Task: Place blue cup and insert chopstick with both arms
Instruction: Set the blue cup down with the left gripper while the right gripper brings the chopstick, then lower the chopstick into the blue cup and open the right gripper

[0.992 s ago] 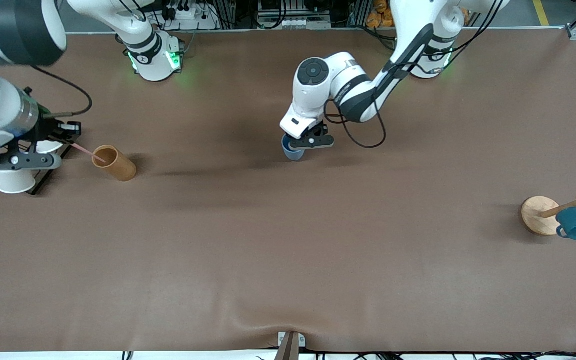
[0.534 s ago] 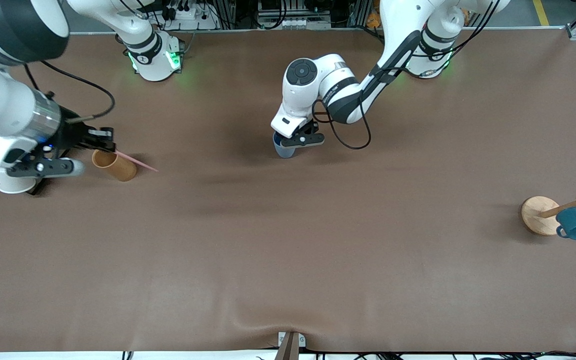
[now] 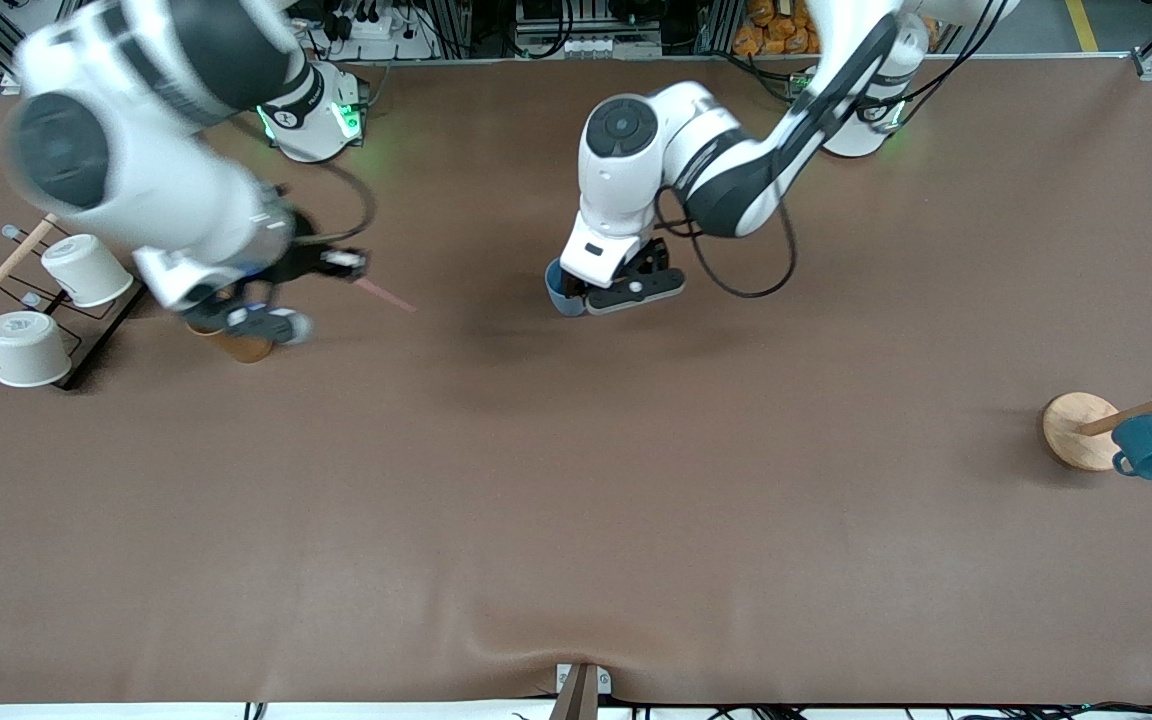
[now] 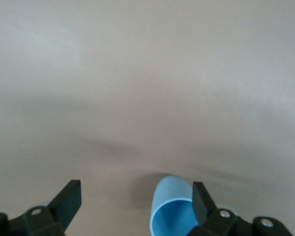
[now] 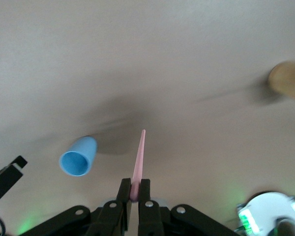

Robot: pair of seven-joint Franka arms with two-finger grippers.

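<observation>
Already set upright mid-table, the cup (image 3: 560,291) stood on the table below the left gripper's (image 3: 604,296) spread jaws, while the right gripper (image 5: 134,200) pinched the chopstick (image 5: 138,162), seemingly for insertion.

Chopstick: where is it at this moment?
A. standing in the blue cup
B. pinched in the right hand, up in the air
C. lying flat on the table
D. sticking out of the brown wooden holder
B: the right wrist view shows the chopstick clamped between the shut fingers of the right hand, its tip free above the table, with the blue cup standing apart and empty.
</observation>
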